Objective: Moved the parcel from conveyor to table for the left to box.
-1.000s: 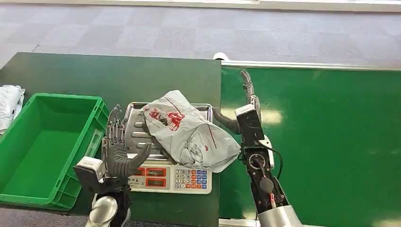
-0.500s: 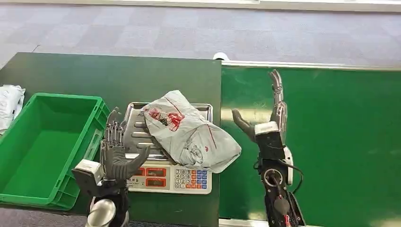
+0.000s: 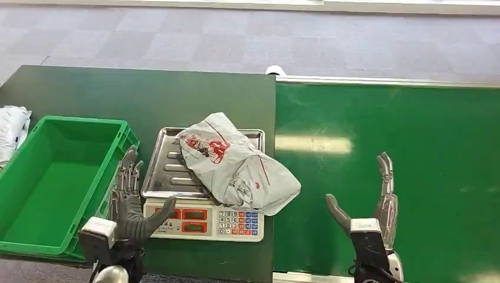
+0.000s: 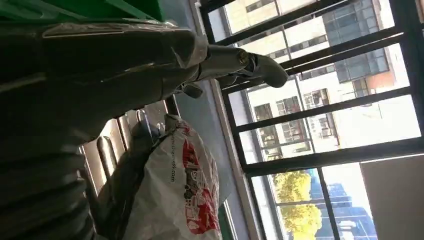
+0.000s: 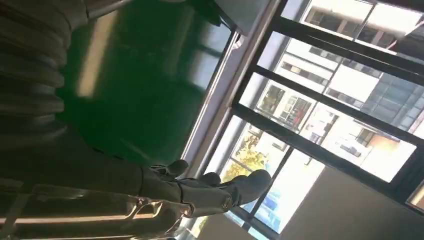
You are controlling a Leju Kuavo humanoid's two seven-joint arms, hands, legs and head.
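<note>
The parcel point(image 3: 237, 164), a grey plastic mailer with red print, lies on the steel pan of a weighing scale point(image 3: 202, 212) on the dark table point(image 3: 147, 97); its right end hangs over the pan's edge. In the left wrist view the parcel point(image 4: 180, 190) lies close to the hand. My left hand point(image 3: 131, 200) hovers open by the scale's front left corner, fingers spread and upright, holding nothing. My right hand point(image 3: 368, 206) is open low over the green conveyor point(image 3: 413, 147), well right of the parcel. A green box point(image 3: 56, 183) stands empty left of the scale.
A white bag point(image 3: 12, 132) lies at the table's far left edge. The conveyor belt carries nothing near my right hand. Grey carpet lies beyond the table. Windows and buildings show past the fingers point(image 5: 220, 190) in the right wrist view.
My right hand has pulled back from the parcel's right side, down and to the right over the conveyor. My left hand has sunk slightly toward me. The parcel has stayed on the scale.
</note>
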